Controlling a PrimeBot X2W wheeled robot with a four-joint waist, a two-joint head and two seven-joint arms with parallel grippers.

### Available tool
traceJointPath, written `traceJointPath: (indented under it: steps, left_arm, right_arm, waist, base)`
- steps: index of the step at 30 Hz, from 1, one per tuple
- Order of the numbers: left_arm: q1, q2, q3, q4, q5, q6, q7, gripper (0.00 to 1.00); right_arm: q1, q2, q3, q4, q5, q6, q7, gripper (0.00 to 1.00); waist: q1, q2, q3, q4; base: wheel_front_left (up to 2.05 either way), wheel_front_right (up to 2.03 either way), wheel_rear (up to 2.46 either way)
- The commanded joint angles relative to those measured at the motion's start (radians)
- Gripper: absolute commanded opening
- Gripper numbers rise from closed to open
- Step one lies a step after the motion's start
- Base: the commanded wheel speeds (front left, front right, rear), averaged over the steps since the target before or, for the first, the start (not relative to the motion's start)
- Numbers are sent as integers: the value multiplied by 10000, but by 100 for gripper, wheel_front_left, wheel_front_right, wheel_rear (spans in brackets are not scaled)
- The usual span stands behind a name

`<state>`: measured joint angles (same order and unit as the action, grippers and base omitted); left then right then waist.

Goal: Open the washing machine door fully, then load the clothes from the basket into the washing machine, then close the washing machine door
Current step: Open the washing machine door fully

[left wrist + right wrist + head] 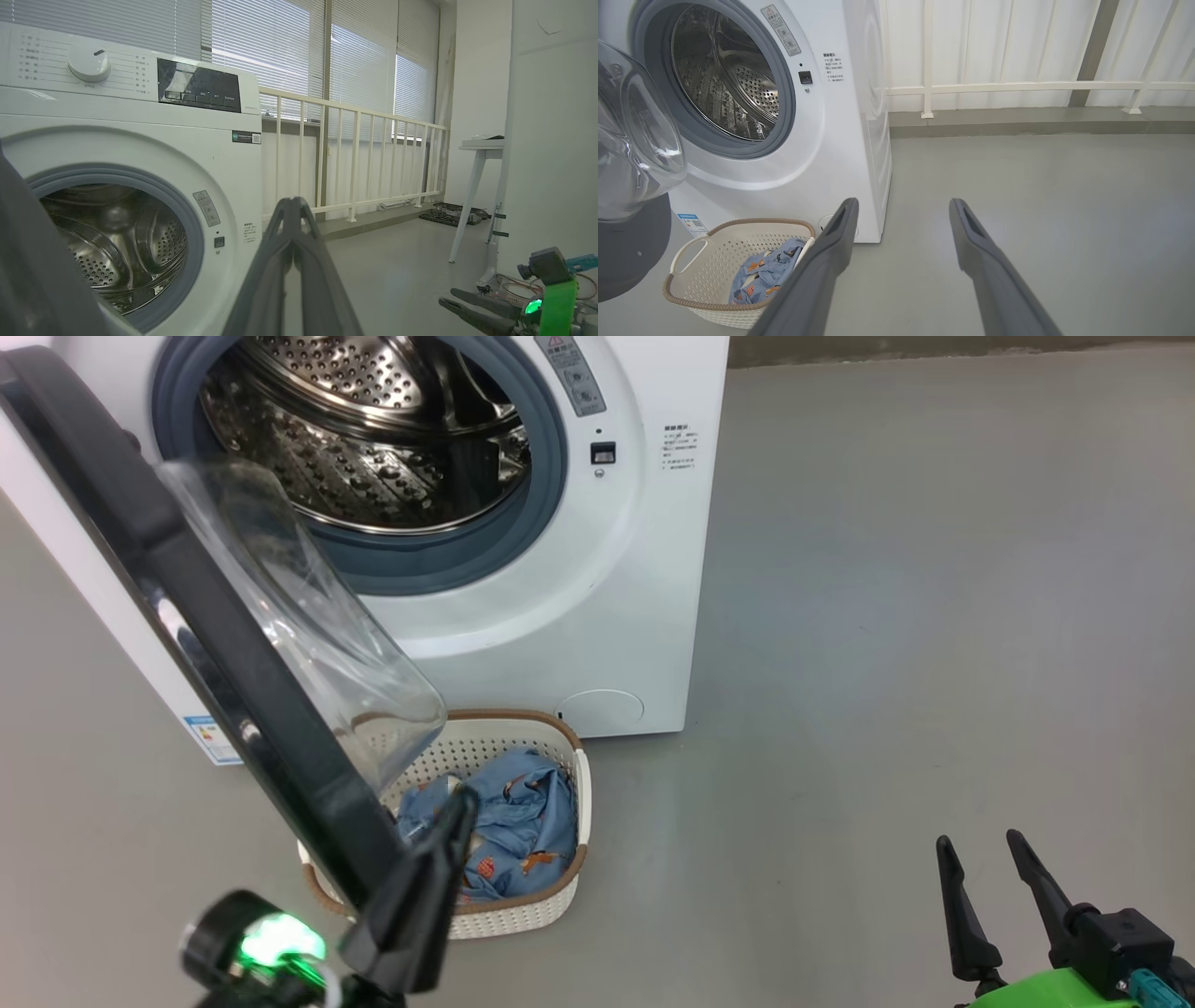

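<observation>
Grey floor (1041, 196), white railing (355, 158) before blinds-covered windows (261, 56), white table (481, 149) by right wall (551, 140).

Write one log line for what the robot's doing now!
washing machine door open | clothes in basket | left gripper shut | right gripper open

Warning-triangle sticker (781, 30) on the washing machine (822, 154), small print seemingly Chinese, unreadable.
</observation>
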<state>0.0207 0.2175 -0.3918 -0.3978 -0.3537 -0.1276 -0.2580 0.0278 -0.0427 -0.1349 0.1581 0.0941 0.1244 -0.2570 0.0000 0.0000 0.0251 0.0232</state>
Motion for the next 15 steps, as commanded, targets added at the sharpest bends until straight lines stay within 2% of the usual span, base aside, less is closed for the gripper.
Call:
traceJointPath:
  steps: [1, 8, 15]
  left_arm:
    - [-163, 233, 5, 57, -80, -31, -38, 0]
    - [-139, 330, -548, 1052, -644, -31, -38, 0]
    - [-224, 395, -542, 2064, -719, -31, -38, 0]
  right_arm:
    - [-145, -76, 299, -125, 167, 63, -47, 100]
    - [-202, -76, 385, 5, 325, 63, -47, 100]
    - [-203, -76, 407, 22, 465, 63, -47, 100]
  waist:
    - [0, 0, -2, -40]
    - [0, 0, 27, -225]
    - [0, 0, 175, -499]
  base:
    - [0, 0, 0]
    - [0, 0, 0]
    - [0, 0, 0]
